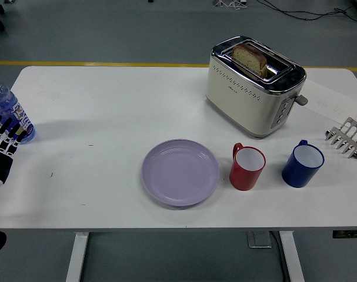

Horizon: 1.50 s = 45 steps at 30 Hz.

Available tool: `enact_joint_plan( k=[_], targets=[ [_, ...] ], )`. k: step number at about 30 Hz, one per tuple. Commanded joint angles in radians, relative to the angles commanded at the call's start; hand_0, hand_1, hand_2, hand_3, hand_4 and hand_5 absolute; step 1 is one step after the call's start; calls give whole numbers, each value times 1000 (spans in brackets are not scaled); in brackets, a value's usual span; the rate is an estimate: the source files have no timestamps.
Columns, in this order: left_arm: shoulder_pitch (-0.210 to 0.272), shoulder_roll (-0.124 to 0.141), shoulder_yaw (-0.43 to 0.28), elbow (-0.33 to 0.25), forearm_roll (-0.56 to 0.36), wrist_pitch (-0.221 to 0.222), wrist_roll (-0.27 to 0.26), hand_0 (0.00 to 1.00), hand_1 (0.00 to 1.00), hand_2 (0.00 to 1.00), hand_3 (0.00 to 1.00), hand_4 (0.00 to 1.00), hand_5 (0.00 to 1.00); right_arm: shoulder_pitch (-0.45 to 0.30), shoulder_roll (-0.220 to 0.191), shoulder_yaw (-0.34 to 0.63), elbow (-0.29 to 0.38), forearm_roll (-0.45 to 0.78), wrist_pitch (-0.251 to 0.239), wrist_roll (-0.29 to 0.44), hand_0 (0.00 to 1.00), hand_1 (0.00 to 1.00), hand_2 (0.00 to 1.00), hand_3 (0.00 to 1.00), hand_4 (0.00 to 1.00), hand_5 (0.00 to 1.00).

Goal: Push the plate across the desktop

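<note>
Plate (pixel 180 172), lilac and empty, lies flat near the table's (pixel 119 106) near edge, about midway between left and right, with nothing touching it.

Head view, the only one given: just right of the plate stands a red mug (pixel 247 168), close to its rim but apart from it, and further right a blue mug (pixel 302 164). Beyond them, toward the far right, sits a cream toaster (pixel 254 85) with a slice of bread (pixel 250 58) standing in its slot, and a small metal toast rack (pixel 346 138) lies by the right edge. A water bottle (pixel 7 111) stands at the far left. The left hand (pixel 2 147) shows only in part at the left border, just beside the bottle and well apart from the plate; its fingers look extended and hold nothing. The right hand is out of sight.

The push looks already done, as the left hand has drawn away to the left and the plate stays put. The next move calls for keeping the left hand away from the plate. Pushing right would knock the red mug.
</note>
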Motion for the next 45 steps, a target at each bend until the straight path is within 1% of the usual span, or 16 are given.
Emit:
enact_joint_plan(
  k=[8,21,45],
  targets=[
    [7,-19,-44,5,7,8,-1,646,707,692,667,506,998,0,-2,-1,0,-6,1,-2,517,487,597,543,218,242],
    [-9,-47,-93,8,33,12,3,639,703,688,676,519,998,14,-3,-10,0,6,-2,1,517,487,596,544,218,242],
    [-18,-55,-104,7,37,13,-1,635,695,687,682,523,998,25,-3,-11,0,4,3,3,517,487,596,544,217,246]
  ],
)
